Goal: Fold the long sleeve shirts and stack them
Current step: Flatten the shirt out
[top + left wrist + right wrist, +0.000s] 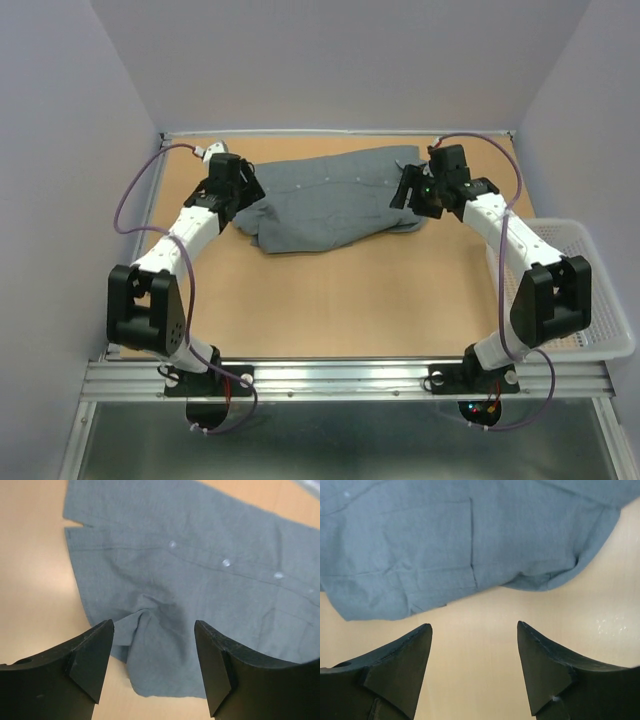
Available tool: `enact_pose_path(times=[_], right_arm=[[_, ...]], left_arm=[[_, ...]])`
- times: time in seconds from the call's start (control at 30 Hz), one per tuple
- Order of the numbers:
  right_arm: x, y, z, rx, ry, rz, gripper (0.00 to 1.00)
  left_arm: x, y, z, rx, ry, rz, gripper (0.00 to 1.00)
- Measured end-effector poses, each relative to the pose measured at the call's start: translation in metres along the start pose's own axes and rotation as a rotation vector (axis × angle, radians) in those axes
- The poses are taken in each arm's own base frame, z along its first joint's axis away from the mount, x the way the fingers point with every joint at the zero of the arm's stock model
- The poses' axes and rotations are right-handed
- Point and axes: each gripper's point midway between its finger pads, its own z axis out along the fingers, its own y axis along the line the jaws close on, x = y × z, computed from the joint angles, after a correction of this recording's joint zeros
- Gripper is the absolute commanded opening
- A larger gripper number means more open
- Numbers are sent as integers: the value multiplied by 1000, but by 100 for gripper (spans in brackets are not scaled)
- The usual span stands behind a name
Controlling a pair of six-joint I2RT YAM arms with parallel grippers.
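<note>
Hovered left hand (152, 625), released, above crumpled grey cloth button-up shirt (200, 540); right hand (472, 626) released too, shirt just ahead.

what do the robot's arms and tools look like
Left arm and right arm: white links, bulky black joints, a looping purple cable each. Left tool and right tool: two matte black wedge-shaped fingers.

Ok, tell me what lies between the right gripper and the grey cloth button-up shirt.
Only bare tan tabletop, seen in the right wrist view: the open right gripper hangs short of the grey cloth button-up shirt.
</note>
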Motion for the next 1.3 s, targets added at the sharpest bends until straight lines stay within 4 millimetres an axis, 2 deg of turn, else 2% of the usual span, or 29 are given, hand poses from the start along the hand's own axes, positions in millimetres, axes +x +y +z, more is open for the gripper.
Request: enact_pose_path(times=[0.13,0.27,0.4,0.47,0.63,0.8,0.87,0.9,1.0,1.03,1.1,1.13,1.17,1.3], right_arm=[[24,-20,17,53,50,75,72],[24,-42,22,96,38,144,71],[16,-51,28,95,-5,173,71],[19,-50,32,84,-11,181,70],[39,-55,49,72,17,204,70],[53,-59,62,58,37,219,69],[58,-61,65,50,38,220,69],[59,-61,67,46,37,220,69],[65,-63,71,39,37,224,68],[66,-63,73,38,36,226,68],[69,-64,75,35,35,227,67],[70,-65,76,33,34,227,67],[70,-65,76,32,32,227,67],[69,-65,77,27,22,225,67]], left_arm=[[40,18,39,-88,135,6,75],[61,49,45,-160,192,-42,73],[74,75,44,-200,205,-110,72],[79,77,44,-195,214,-138,72],[81,66,49,-136,198,-189,68],[95,67,53,-117,196,-247,65],[99,68,55,-114,199,-262,59],[101,68,58,-112,198,-271,51],[106,70,63,-115,196,-279,37],[107,71,65,-117,197,-280,27],[106,71,68,-115,187,-280,15],[105,72,69,-118,183,-273,3],[104,73,69,-121,175,-267,0],[96,75,70,-136,153,-222,0]])
